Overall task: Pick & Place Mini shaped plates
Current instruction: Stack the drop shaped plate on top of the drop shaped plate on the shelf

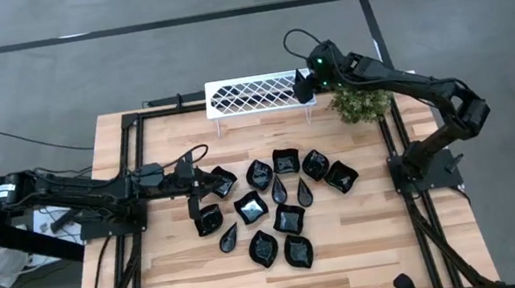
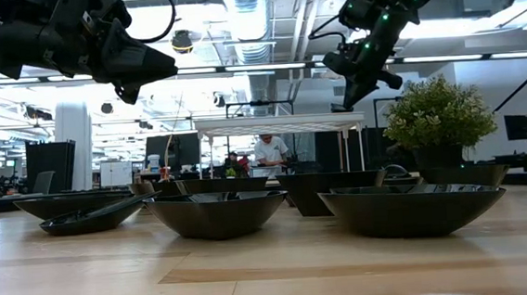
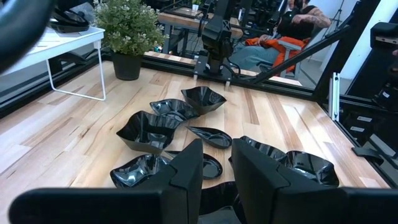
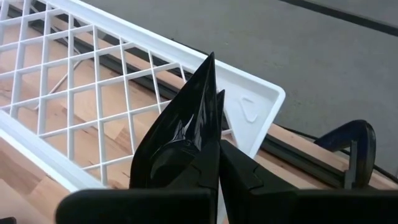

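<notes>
over the right end of the white lattice rack [image 1: 257, 94], the right gripper [image 1: 305, 87] hangs with its fingers [image 4: 239, 171] pinched on the rim of a teardrop mini plate [image 4: 183, 134], whose glossy black bowl stands on edge with its pointed tip rising away from the fingertips. directly below that gripper lies the rack's diamond mesh and its rounded white corner, and just to its far side, past the rack's end, stands the green potted plant [image 1: 361, 101]. the remaining mini shaped plates [image 1: 281, 206] sit clustered on the wooden table [image 1: 372, 239], well apart from the right gripper and toward the middle of the tabletop. beside the left edge of that cluster, the left gripper [image 1: 199, 187] is raised above the table with its fingers [image 3: 188, 169] partly spread and nothing between them; a square plate [image 1: 208, 218] lies just beneath and in front of it, and another black plate [image 1: 223, 180] sits close by its tip. ahead of the left fingers the other plates fan out toward the right arm's base. beyond the table, in the low view, a person [image 2: 269, 155] sits in the room.
</notes>
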